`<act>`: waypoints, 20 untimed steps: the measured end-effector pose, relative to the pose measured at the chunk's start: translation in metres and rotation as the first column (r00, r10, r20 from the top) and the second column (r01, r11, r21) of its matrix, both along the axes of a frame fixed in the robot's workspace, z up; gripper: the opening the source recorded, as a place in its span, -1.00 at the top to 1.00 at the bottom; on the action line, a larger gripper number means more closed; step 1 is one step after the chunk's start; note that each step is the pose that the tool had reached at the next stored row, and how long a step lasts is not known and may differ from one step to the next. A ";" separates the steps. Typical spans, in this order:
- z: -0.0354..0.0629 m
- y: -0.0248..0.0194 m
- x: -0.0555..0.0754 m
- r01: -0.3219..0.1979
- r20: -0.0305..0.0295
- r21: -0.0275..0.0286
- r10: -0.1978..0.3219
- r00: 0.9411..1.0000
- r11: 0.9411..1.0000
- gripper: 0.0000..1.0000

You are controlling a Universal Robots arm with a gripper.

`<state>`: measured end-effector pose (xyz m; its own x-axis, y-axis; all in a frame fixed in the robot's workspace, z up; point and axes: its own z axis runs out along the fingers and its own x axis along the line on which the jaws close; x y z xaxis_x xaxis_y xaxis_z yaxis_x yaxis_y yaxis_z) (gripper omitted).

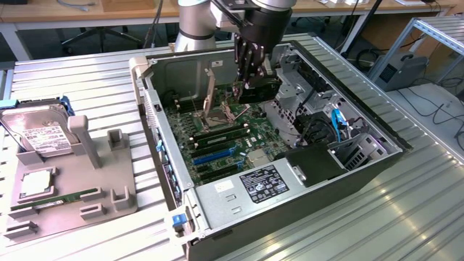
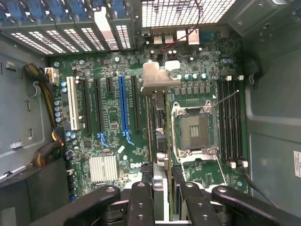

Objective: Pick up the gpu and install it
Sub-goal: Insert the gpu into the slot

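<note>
Black gripper point(image 2: 162, 188) pinches the gpu point(image 2: 155, 80) edge-on between its fingers. Beyond its tips lies the motherboard point(image 2: 113, 117) inside the open case point(image 2: 273, 117).

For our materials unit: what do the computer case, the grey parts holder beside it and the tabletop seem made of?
Computer case: likely sheet steel, bare grey, folded edges and punched holes.
Parts holder: probably matte grey plastic; blocky, no shine.
Tabletop: looks like ribbed aluminium profile, soft sheen.
</note>
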<state>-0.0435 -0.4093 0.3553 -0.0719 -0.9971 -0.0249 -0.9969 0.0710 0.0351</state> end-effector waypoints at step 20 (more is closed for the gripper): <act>-0.0023 -0.0075 -0.001 -0.037 0.000 0.000 0.037 0.999 0.999 0.45</act>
